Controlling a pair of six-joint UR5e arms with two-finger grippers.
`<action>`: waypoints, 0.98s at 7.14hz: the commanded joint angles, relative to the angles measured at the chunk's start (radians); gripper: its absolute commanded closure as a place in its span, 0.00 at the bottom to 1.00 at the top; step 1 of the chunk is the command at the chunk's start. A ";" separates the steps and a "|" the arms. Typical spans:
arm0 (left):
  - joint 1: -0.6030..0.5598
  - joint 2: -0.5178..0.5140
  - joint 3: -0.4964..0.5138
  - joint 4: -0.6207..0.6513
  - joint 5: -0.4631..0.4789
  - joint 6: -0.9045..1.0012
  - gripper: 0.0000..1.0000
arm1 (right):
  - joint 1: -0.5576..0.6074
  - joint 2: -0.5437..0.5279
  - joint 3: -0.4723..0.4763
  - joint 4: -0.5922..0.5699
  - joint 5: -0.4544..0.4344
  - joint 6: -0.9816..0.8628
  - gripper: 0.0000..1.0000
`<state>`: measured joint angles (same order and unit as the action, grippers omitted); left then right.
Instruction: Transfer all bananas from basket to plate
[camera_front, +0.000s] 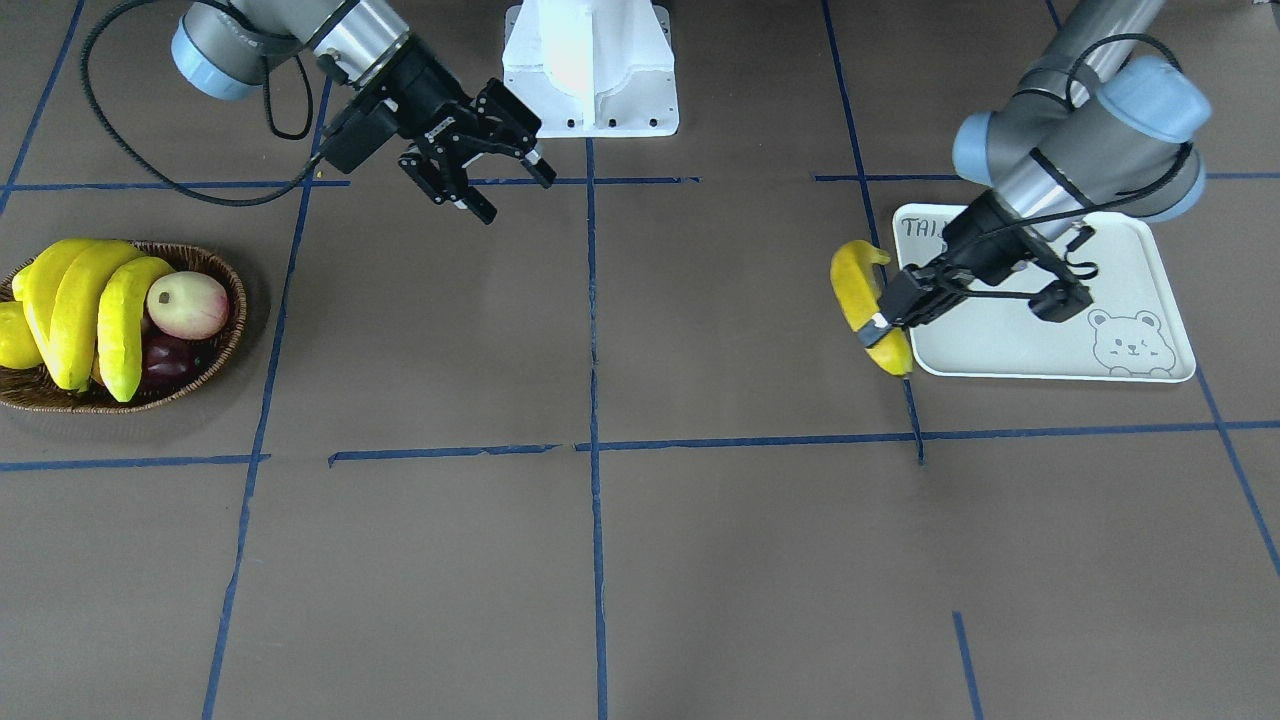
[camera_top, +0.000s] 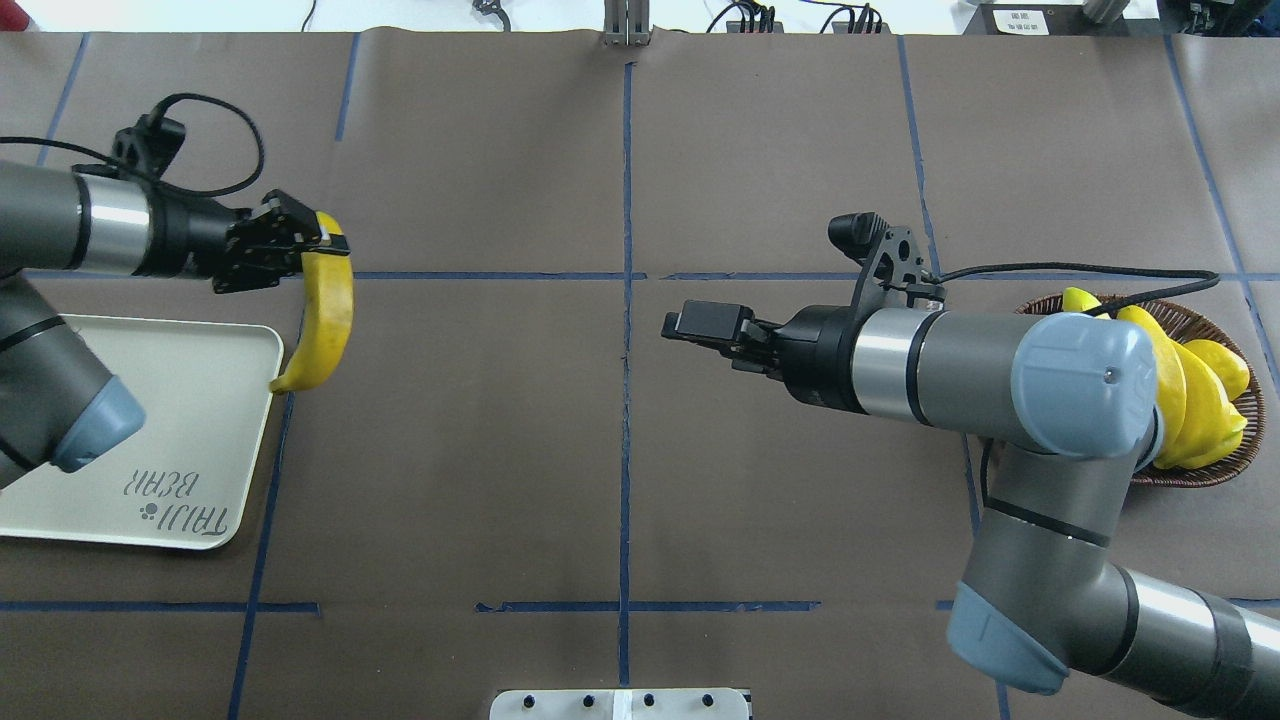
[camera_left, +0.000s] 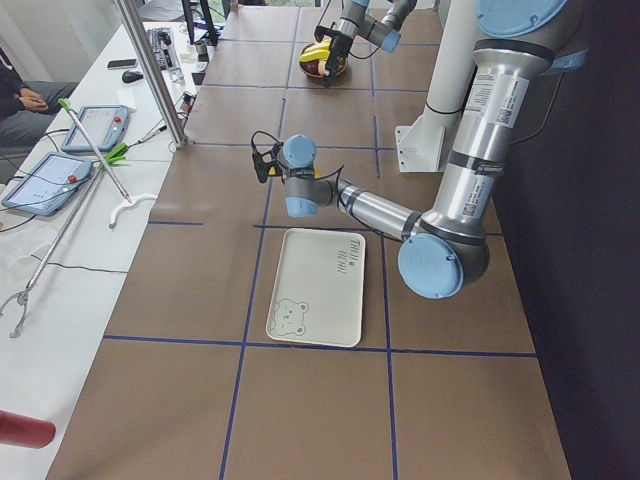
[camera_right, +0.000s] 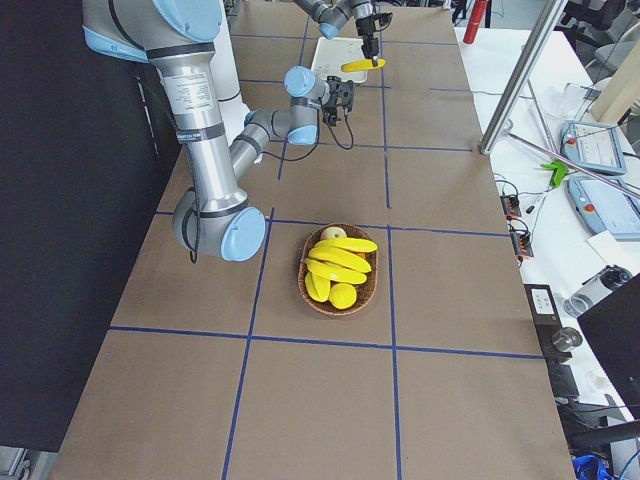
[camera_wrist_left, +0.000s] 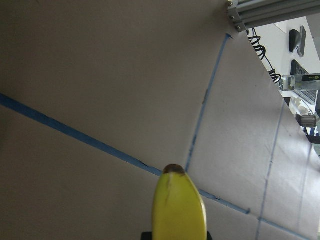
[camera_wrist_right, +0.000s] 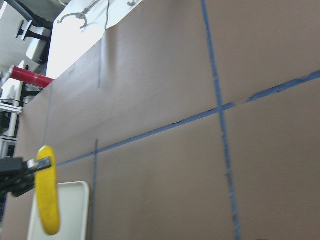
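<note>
Bananas (camera_front: 75, 310), three of them, lie stacked in the basket, and a fourth hangs near the plate. The brown table (camera_front: 600, 560) is taped into blue squares. The white plate (camera_front: 1010, 340), printed with a bear, lies on the left arm's side. The wicker basket (camera_front: 228, 345) lies well apart on the right arm's side and also holds a pink-yellow fruit (camera_front: 188, 303) and a dark purple fruit (camera_front: 165, 360). The fourth banana (camera_front: 855, 285) is just beside the plate's inner edge, not lying on it. The left gripper (camera_front: 880, 322) pinches it near one end. The right gripper (camera_front: 517, 195) hovers near mid-table, fingers spread, holding nothing.
</note>
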<state>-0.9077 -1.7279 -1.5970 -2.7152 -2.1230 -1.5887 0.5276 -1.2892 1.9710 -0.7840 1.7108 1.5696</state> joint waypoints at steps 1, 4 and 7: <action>-0.081 0.207 0.000 0.002 -0.002 0.310 1.00 | 0.153 -0.145 -0.001 -0.044 0.193 -0.205 0.00; -0.099 0.344 0.040 0.003 0.008 0.501 1.00 | 0.279 -0.208 -0.023 -0.106 0.323 -0.373 0.00; -0.100 0.343 0.110 0.002 0.009 0.513 0.98 | 0.327 -0.210 -0.046 -0.107 0.381 -0.375 0.00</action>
<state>-1.0077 -1.3865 -1.5109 -2.7134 -2.1142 -1.0792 0.8422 -1.4967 1.9304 -0.8898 2.0748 1.1967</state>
